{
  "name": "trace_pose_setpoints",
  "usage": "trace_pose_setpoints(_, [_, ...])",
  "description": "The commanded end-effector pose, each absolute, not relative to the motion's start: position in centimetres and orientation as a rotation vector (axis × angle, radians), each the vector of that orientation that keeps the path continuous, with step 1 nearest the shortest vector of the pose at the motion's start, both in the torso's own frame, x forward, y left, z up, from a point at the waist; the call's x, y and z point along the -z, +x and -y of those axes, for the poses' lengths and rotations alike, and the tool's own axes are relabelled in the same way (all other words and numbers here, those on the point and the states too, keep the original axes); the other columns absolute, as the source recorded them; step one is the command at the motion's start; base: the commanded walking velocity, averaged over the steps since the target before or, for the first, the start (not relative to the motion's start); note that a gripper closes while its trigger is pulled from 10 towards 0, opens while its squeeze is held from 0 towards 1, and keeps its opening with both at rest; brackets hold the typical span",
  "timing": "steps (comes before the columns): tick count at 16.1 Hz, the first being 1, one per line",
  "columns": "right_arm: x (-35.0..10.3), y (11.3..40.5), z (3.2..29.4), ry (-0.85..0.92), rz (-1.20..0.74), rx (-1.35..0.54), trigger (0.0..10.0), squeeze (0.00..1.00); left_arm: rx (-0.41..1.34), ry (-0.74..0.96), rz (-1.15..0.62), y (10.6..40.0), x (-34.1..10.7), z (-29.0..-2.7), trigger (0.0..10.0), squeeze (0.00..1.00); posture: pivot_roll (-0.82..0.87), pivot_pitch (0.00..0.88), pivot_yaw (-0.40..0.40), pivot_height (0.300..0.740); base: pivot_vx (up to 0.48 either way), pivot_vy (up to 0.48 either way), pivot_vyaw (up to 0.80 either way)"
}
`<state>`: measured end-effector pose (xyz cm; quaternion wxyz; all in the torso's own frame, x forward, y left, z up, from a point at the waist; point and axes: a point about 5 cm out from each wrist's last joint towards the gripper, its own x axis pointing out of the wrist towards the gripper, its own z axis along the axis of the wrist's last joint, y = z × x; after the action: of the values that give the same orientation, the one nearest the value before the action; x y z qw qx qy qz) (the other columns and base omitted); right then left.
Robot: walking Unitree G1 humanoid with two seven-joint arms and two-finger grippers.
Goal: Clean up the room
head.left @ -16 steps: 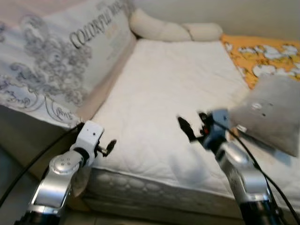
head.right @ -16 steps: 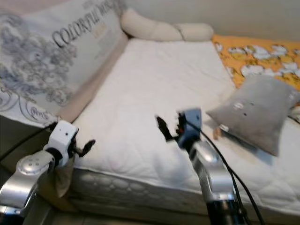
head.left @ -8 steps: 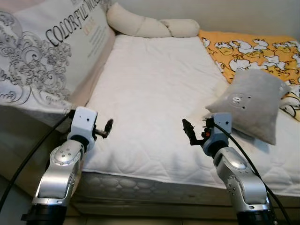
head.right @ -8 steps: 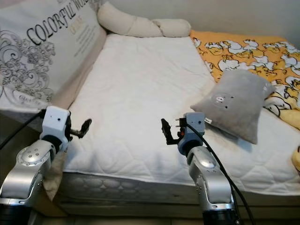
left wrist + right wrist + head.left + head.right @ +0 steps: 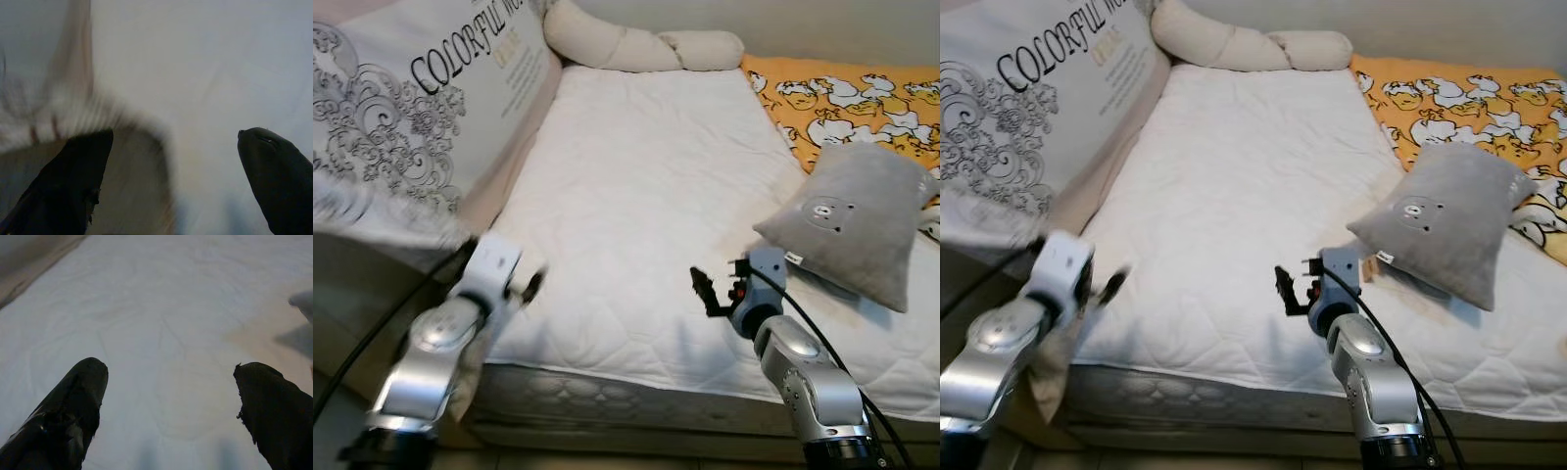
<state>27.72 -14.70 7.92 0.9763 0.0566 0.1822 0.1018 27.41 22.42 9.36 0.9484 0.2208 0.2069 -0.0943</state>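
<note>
We stand at the foot of the bed, and the tidying looks barely begun. Our right pincer hovers low at the frame's centre, fingers spread wide and empty over the white mattress. Our left pincer, blurred at lower left by the bed's edge, is likewise wide and holds nothing. The grey pillow lies askew at right, overlapping the orange duck blanket, itself rumpled along the right edge. A long cream bolster sits at the top. We judge the pillow and blanket remain to be straightened.
</note>
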Motion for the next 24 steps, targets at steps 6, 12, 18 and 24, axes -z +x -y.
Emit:
trace_pose_setpoints(6, [-7.0, 27.6, 14.5, 0.116, -0.41, -0.263, 10.0, 0.0, 0.477, 0.578, -0.738, 23.5, -8.4, -25.1, 10.0, 0.0, 0.02, 0.0, -0.012, 0.74, 0.0, 0.0, 0.0])
trace_pose_setpoints(12, [-6.6, 27.5, 14.5, 0.117, -0.411, -0.281, 10.0, 0.0, 0.605, 0.185, -0.393, 25.0, -12.5, -21.0, 10.0, 0.0, 0.01, 0.0, -0.012, 0.74, 0.0, 0.0, 0.0])
trace_pose_setpoints(18, [-6.6, 27.7, 14.6, 0.108, -0.391, -0.276, 10.0, 0.0, 0.435, 0.078, -0.193, 27.7, -14.6, -19.0, 10.0, 0.0, 0.01, 0.0, -0.012, 0.74, 0.0, 0.0, 0.0])
trace_pose_setpoints(24, [-8.5, 28.9, 14.7, 0.059, -0.218, -0.18, 10.0, 0.0, 0.235, 0.254, -0.169, 29.2, -13.5, -18.6, 10.0, 0.0, 0.01, 0.0, -0.012, 0.74, 0.0, 0.0, 0.0])
